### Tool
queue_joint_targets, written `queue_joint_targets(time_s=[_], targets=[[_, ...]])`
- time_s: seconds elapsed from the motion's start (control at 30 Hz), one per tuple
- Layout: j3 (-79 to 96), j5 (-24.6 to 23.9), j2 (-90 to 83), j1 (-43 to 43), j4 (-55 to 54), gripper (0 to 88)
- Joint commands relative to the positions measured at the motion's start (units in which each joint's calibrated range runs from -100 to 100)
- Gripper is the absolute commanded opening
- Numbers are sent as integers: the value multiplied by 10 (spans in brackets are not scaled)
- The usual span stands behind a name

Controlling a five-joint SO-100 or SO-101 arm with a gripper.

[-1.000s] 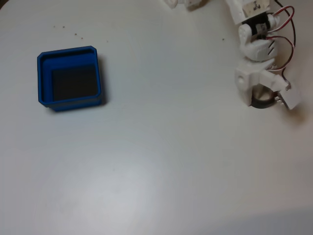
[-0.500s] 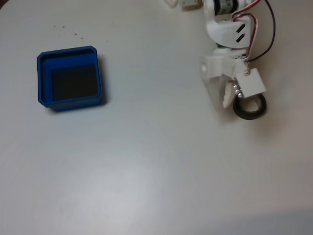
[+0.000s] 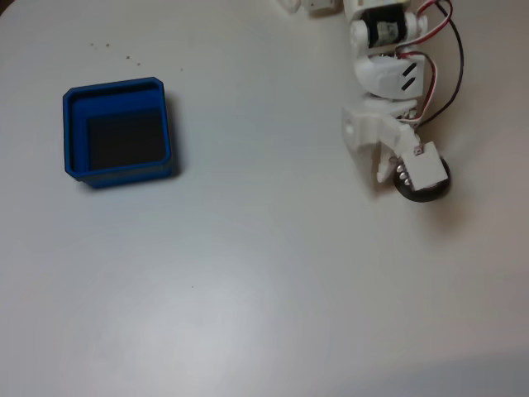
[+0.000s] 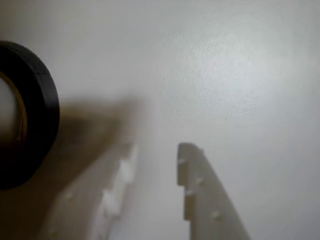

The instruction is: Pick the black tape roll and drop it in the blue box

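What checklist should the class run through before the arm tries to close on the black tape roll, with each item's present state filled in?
1. Gripper open: ok, a gap shows between the fingers in the wrist view.
2. Black tape roll between the fingers: not ok, it sits left of both fingers in the wrist view.
3. Roll lying flat on the table: ok.
4. Roll not yet held: ok, nothing sits between the fingers.
5. Blue box empty and ready: ok.
6. Path from roll to box: ok, bare table.
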Motion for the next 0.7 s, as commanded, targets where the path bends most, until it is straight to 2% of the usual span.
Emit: queue_joint_targets(time_s=[0.0, 0.13, 0.37, 0.67], targets=[[-29, -13, -1, -30, 3, 24], [-29, -33, 0, -57, 5, 31], [-30, -39, 1, -71, 5, 132], [-30, -39, 16, -72, 4, 147]])
